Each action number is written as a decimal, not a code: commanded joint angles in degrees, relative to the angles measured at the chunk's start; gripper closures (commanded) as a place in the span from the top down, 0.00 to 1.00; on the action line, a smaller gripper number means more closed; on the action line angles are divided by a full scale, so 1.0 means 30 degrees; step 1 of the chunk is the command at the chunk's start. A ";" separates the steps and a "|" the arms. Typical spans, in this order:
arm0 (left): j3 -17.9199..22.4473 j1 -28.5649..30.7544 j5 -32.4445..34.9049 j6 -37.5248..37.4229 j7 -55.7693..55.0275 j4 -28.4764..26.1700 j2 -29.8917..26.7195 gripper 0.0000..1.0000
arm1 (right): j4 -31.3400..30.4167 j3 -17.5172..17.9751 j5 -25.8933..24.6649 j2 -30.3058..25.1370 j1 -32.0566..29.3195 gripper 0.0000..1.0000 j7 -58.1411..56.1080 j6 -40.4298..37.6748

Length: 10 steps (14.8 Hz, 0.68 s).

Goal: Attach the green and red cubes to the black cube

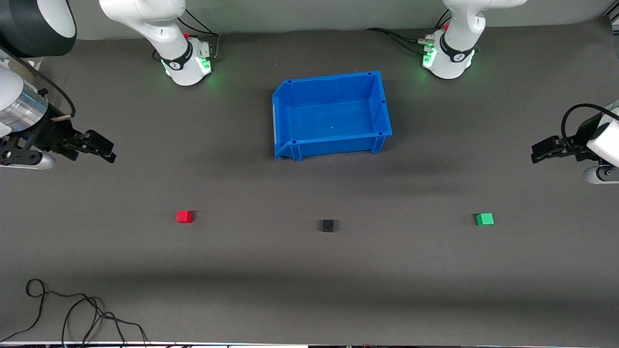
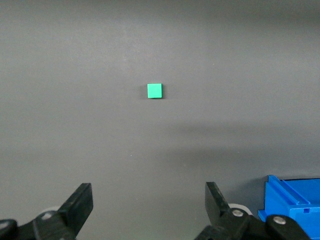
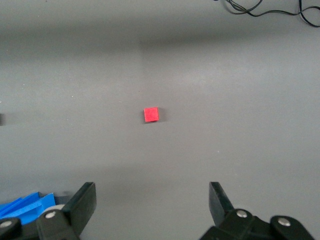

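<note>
Three tiny cubes lie in a row on the grey table. The red cube (image 1: 184,216) is toward the right arm's end, the black cube (image 1: 328,225) in the middle, the green cube (image 1: 484,219) toward the left arm's end. All three stand apart. My right gripper (image 1: 104,147) hovers open and empty over the table at its own end; the right wrist view shows it (image 3: 152,200) with the red cube (image 3: 151,114) ahead of it. My left gripper (image 1: 539,150) hovers open and empty at its end; the left wrist view shows it (image 2: 149,200) with the green cube (image 2: 155,90) ahead.
A blue bin (image 1: 333,145) stands empty in the middle of the table, farther from the front camera than the black cube; its corners show in both wrist views (image 2: 292,200) (image 3: 25,205). Loose black cables (image 1: 72,314) lie at the table's near edge toward the right arm's end.
</note>
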 commanded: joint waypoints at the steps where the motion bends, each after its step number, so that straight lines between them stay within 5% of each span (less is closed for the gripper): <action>1: 0.0098 -0.0118 0.0049 0.0127 0.0026 -0.0121 -0.0232 1.00 | 0.0208 -0.0155 -0.0093 0.0040 0.0222 1.00 0.0205 -0.0207; 10: 0.0098 -0.0119 -0.0037 0.0799 -0.0003 -0.0324 0.0002 1.00 | 0.0617 -0.0126 -0.0092 0.0419 0.0281 1.00 0.0207 -0.0208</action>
